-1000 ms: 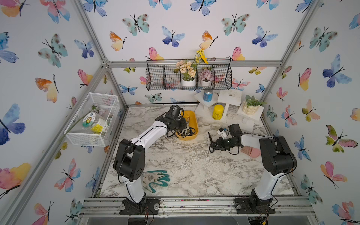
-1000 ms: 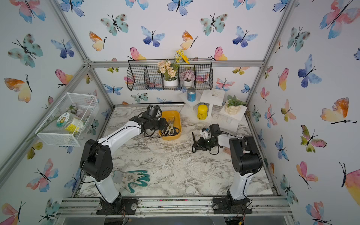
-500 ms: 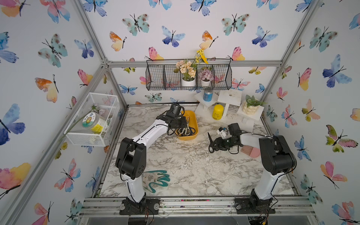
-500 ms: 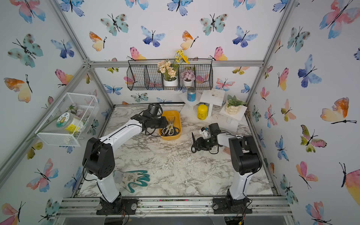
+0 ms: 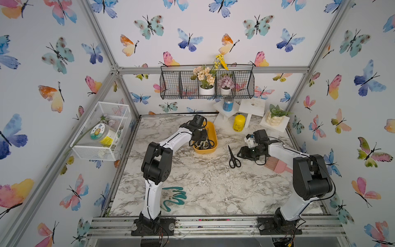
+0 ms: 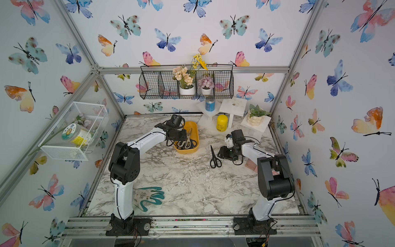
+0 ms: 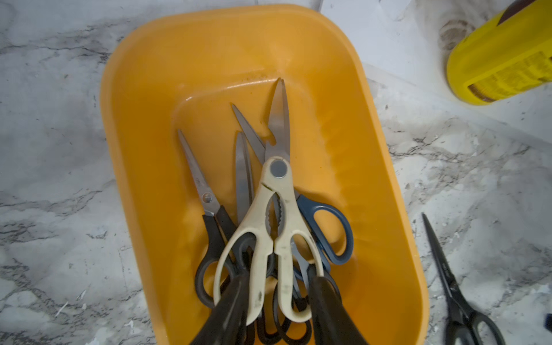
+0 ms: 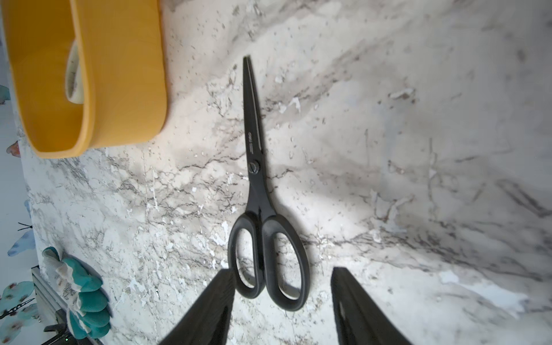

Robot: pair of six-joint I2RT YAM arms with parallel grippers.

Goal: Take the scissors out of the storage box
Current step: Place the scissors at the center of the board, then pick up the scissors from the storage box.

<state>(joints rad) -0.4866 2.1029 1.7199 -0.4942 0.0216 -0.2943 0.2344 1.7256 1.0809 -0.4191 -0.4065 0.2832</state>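
while the yellow-orange storage box (image 5: 204, 150) (image 6: 186, 150) is seen toward the back of the marble-patterned surface (image 5: 203, 181), most of the scissors are found heaped inside it, handles at its near end and blades pointed toward the back wall. cream-handled kitchen shears (image 7: 277, 215) are laid on top of the heap. a black-handled pair (image 7: 209, 209) and a blue-handled pair (image 7: 328, 221) are partly covered beneath them, and more blades and loops are glimpsed underneath.

the left end effector (image 7: 277, 273) (image 5: 201, 141) is lowered into the box over the handle loops of the cream shears. its fingers (image 7: 236, 298) are held partly apart and overlap those loops, but whether the handles are actually pinched cannot be told.

one pair of all-black scissors (image 5: 233, 157) (image 6: 214, 157) (image 8: 257, 179) is laid flat on the surface outside the box, to its right, blades closed and pointed toward the back. the right end effector (image 8: 283, 270) (image 5: 240, 153) is held low just beside the handle loops, its fingers (image 8: 209, 307) spread wide, with nothing gripped between them.

a yellow can (image 5: 239, 123) is stood behind the box to its right, and a pink comb (image 5: 275, 165) is laid beside the right arm.
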